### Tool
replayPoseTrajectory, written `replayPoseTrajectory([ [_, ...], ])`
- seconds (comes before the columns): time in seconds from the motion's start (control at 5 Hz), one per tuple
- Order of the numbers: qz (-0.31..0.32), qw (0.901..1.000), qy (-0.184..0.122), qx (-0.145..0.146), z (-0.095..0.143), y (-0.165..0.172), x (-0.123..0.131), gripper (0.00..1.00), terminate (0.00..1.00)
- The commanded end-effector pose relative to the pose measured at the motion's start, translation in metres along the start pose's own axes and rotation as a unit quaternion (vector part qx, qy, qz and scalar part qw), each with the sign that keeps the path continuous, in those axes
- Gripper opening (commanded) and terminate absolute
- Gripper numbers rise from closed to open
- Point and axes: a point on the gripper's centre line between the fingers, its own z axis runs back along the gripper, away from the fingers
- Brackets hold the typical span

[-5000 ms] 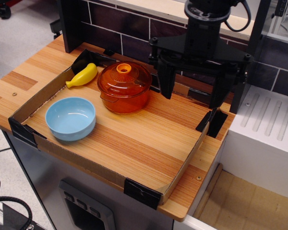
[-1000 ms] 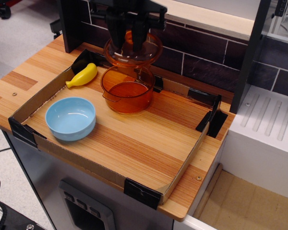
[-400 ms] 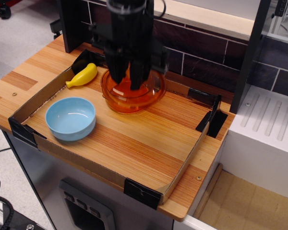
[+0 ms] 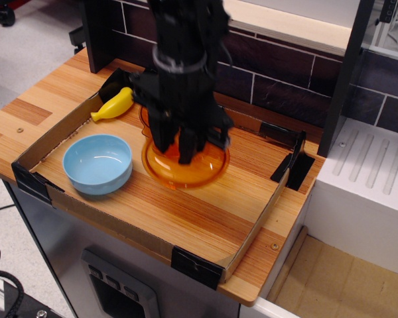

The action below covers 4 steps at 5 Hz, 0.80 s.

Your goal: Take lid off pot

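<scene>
Since a moment ago, the tool (image 4: 181,151) is carrying the lid (image 4: 186,169) forward off the pot (image 4: 146,116) (mostly hidden); fingers are closing on its knob, right of the blue bowl (image 4: 97,163).

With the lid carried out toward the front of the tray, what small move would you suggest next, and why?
Probably lower a little and open. The gripper holds the lid low over the wooden tray floor, in front of the pot and clear of the blue bowl, so setting it down looks safe.
</scene>
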Motion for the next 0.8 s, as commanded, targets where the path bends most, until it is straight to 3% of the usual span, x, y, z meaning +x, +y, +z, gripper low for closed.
replayPoseTrajectory([
  [0.0,-0.013,0.9994,-0.005,0.032,-0.030,-0.009,0.001,0.00,0.00],
  [0.6,-0.051,0.9983,0.017,0.024,-0.036,-0.025,-0.019,0.00,0.00],
])
